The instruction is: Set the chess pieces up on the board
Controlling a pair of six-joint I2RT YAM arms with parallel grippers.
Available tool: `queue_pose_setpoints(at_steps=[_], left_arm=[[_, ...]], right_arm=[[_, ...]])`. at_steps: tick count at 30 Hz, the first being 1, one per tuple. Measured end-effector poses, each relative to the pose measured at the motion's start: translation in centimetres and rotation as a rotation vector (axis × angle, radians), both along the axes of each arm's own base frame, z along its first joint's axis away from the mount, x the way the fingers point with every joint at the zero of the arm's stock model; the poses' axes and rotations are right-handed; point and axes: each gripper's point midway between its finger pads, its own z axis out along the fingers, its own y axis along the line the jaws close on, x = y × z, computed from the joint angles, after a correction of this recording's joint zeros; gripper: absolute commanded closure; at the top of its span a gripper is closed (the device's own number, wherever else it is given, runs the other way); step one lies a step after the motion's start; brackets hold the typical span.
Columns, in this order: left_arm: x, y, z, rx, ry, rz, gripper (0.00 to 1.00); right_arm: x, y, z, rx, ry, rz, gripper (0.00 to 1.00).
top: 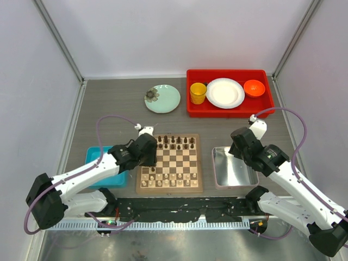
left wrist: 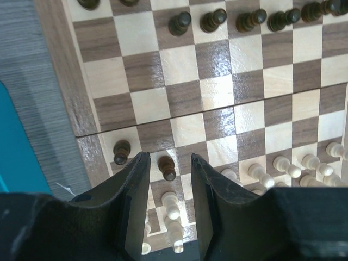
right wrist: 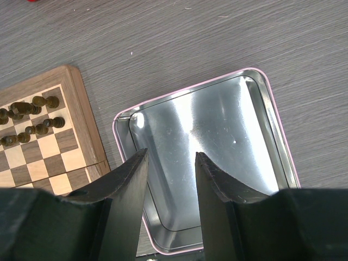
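From above: saw the board (top: 179,159) mid-bench (top: 109,109), dark chess pieces (top: 174,142) along its far rows, pale ones (top: 173,178) nearest. At the left wrist: found the left jaws apart, astride a dark pawn (left wrist: 167,167) by the board's near-left corner. At the right wrist: found the right jaws apart over the metal tray (right wrist: 234,141).

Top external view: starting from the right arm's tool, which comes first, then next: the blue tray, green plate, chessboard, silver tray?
1. Silver tray, directly beneath the right tool.
2. Chessboard, to its left.
3. Green plate, farther left, toward the back.
4. Blue tray, beyond the board at the left side.
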Motion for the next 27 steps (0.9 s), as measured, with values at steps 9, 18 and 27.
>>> queue_pose_setpoints(at_steps=[9, 18, 27], left_arm=[[-1.6, -0.6, -1.9, 0.039, 0.054, -0.036, 0.61], [-1.9, -0.4, -2.7, 0.061, 0.069, -0.032, 0.64], [-2.3, -0.1, -3.6, 0.084, 0.088, -0.031, 0.66]], right_arm=[[0.0, 0.0, 0.0, -0.002, 0.000, 0.002, 0.54], [0.0, 0.0, 0.0, -0.002, 0.000, 0.002, 0.55], [0.0, 0.0, 0.0, -0.002, 0.000, 0.002, 0.55]])
